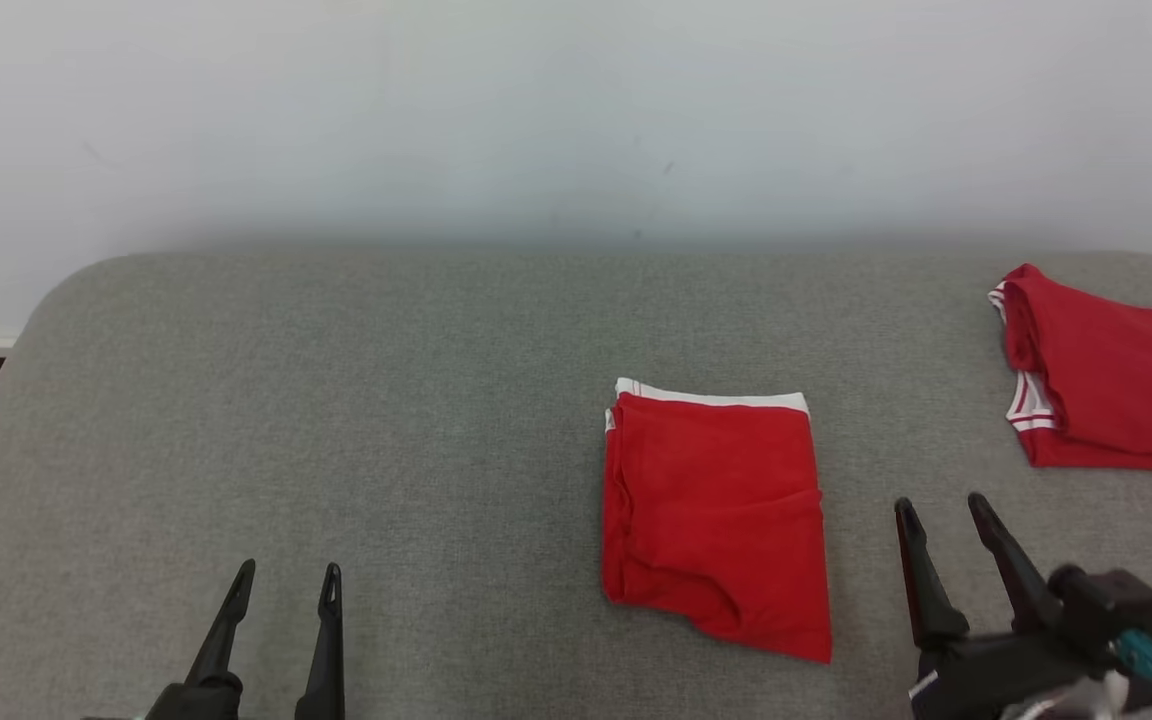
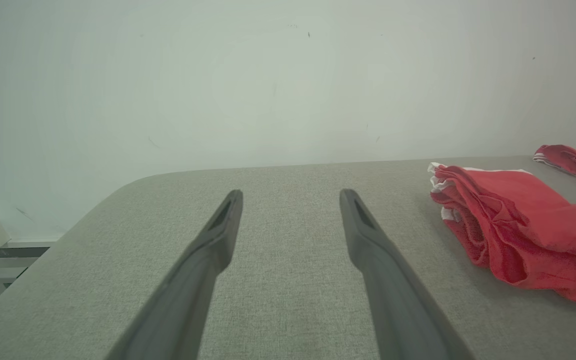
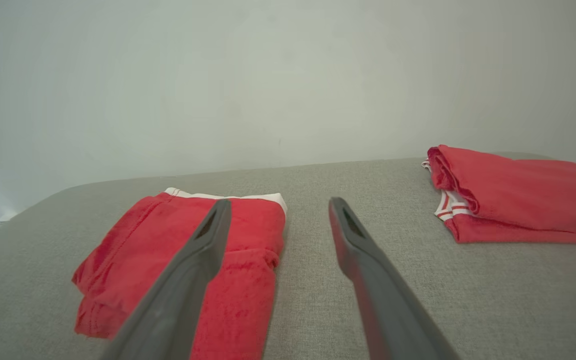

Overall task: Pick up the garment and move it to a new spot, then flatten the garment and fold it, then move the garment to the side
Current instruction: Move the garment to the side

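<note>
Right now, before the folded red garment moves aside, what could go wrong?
1. The middle garment has a loose, bunched lower edge; a one-sided grip by the open right claw may undo the fold.
2. The second garment lies at the right; a move that way may disturb it.

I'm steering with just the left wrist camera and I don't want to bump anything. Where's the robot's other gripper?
Observer: The right gripper is open, just right of the folded red garment, with a gap between them.
Operator: Is the red bit in my corner part of that garment?
Observer: No. It's a second red garment, folded on its own by the right edge of the grey table, with bare table between the two.
Operator: Which gripper is closer to the middle one?
Observer: The right one. The left gripper, also open, is much farther off to its left.
</note>
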`<state>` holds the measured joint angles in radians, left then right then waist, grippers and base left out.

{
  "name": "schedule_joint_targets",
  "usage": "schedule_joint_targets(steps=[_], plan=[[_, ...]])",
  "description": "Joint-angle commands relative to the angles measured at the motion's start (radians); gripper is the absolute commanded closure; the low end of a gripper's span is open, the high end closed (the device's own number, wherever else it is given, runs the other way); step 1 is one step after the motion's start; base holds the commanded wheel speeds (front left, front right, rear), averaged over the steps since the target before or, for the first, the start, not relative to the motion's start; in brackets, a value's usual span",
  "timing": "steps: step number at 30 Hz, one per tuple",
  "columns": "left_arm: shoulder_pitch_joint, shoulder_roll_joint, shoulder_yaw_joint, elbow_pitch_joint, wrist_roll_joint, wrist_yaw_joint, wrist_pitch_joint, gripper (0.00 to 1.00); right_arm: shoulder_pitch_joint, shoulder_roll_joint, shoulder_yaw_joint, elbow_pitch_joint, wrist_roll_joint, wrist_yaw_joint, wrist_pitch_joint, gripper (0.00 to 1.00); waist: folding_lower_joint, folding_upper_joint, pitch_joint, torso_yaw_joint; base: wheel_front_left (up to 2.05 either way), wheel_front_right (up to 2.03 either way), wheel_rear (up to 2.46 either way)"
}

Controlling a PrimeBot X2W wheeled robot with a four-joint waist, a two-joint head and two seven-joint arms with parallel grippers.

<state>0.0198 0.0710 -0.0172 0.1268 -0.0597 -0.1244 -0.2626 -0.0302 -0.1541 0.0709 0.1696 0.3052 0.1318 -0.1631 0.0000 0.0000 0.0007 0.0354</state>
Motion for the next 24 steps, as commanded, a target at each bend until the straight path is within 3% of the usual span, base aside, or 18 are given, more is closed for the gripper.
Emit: schedule_joint_targets(steps=[1,11,24], plan=[[-0.012,-0.002,-0.001,-0.001,0.004,-0.003,-0.003,0.00,-0.040,-0.004,0.003,0.022,-0.007,-0.003,0.010,0.00,0.0000,0.0000,0.015,0.017,0.00,0.00,0.00],[-0.044,-0.010,-0.020,-0.001,0.001,-0.001,-0.003,0.00,-0.259,-0.022,0.032,0.274,-0.008,-0.003,0.074,0.00,0.0000,0.0000,0.084,0.093,0.00,0.00,0.00],[-0.090,-0.016,-0.029,0.008,-0.004,0.006,-0.003,0.00,-0.391,0.001,0.057,0.582,0.031,-0.003,0.045,0.00,0.0000,0.0000,0.136,0.132,0.00,0.00,0.00]])
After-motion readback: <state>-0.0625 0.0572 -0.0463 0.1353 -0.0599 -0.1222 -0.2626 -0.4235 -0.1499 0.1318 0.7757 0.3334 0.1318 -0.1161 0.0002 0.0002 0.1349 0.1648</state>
